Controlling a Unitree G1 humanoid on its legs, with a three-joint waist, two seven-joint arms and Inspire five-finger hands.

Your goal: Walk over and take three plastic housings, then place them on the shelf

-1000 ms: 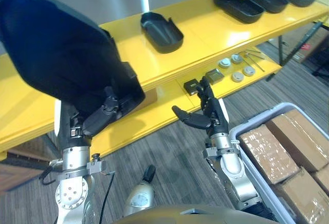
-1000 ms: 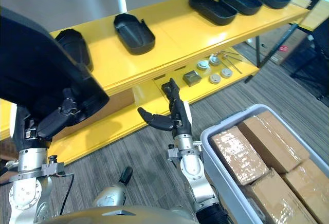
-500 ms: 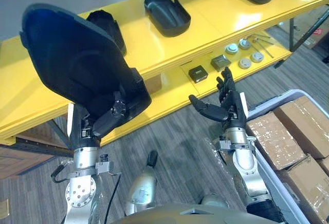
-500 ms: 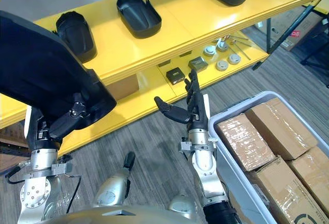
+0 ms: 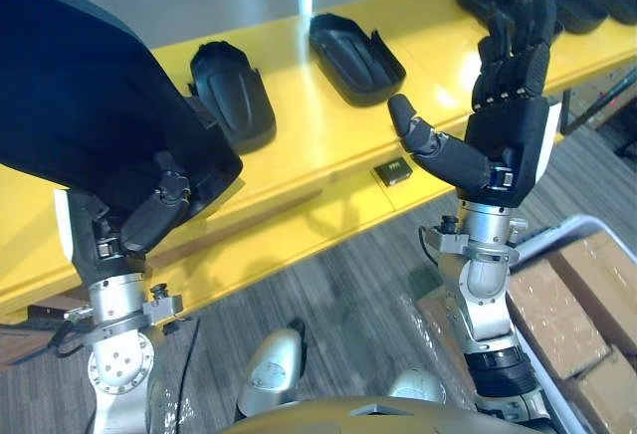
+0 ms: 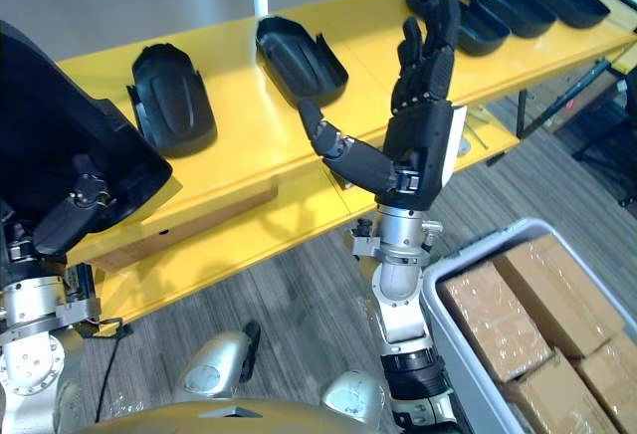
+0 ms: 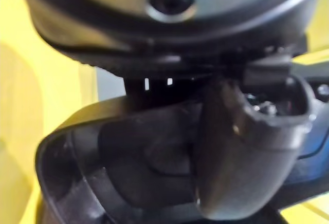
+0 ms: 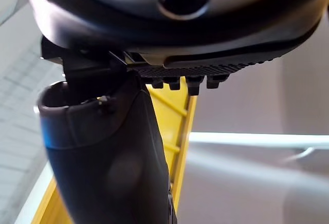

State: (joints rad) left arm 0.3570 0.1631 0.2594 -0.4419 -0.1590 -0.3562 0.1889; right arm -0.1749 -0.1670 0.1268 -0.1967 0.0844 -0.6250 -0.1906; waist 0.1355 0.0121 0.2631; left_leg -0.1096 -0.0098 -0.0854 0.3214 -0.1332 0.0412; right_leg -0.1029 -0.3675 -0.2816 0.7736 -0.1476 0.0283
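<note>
My left hand (image 5: 149, 221) is raised on the left, shut on a large black plastic housing (image 5: 90, 106) that it holds up in front of the yellow shelf (image 5: 299, 125). In the left wrist view its thumb (image 7: 247, 157) curls over the housing's rim (image 7: 92, 157). My right hand (image 6: 423, 125) is lifted high before the shelf, open, fingers straight up, thumb out, holding nothing. Several more black housings lie on the shelf's top board, among them one (image 6: 171, 96) on the left, one (image 6: 299, 54) in the middle, and others (image 6: 478, 11) towards the far right.
A small black box (image 5: 394, 170) lies on the shelf's lower board, and a brown carton (image 6: 189, 220) sits under the top board. A grey bin (image 6: 478, 255) with cardboard boxes (image 6: 542, 300) stands on the carpet at lower right, close to my right arm.
My right hand has risen from down by the lower board to the height of the top board. The camera has shifted; the held housing now sits further left and higher.
</note>
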